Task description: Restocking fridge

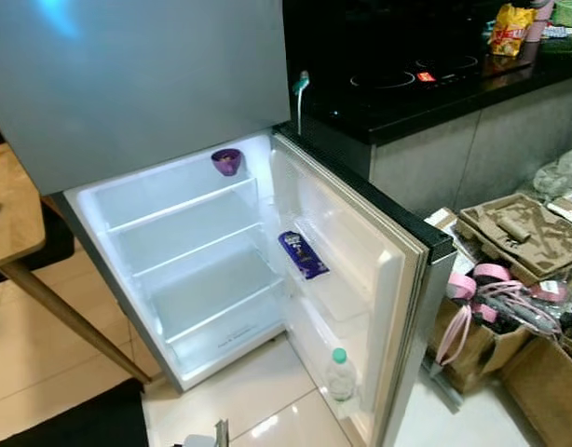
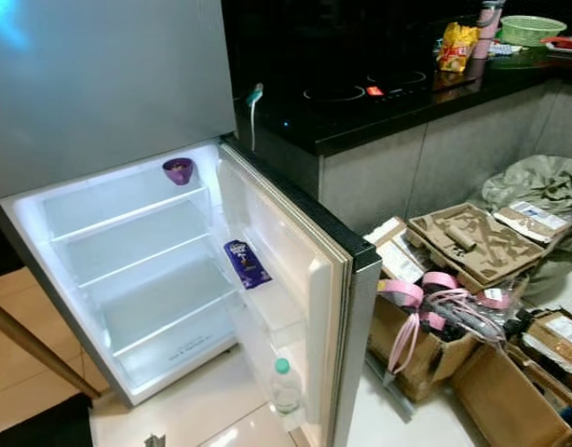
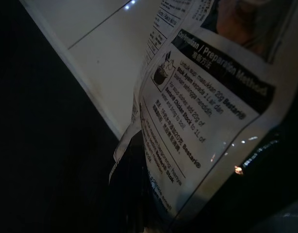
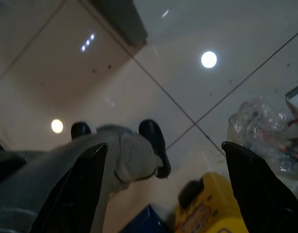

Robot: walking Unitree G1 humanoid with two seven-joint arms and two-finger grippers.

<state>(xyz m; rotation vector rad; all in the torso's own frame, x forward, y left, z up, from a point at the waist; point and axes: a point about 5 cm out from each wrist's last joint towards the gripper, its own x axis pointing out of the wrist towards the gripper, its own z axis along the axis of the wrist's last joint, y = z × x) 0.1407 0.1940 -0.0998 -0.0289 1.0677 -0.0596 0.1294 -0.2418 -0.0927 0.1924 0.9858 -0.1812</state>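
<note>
I see the fridge standing open, its white shelves lit; a purple cup sits on the top shelf, a dark blue packet in the upper door bin and a green-capped bottle in the lowest one. My left gripper hangs low, pinching a printed packet close to its camera. My right gripper hangs over the tiled floor, fingers spread wide, above a yellow container. Cardboard boxes lie beside the black counter.
</note>
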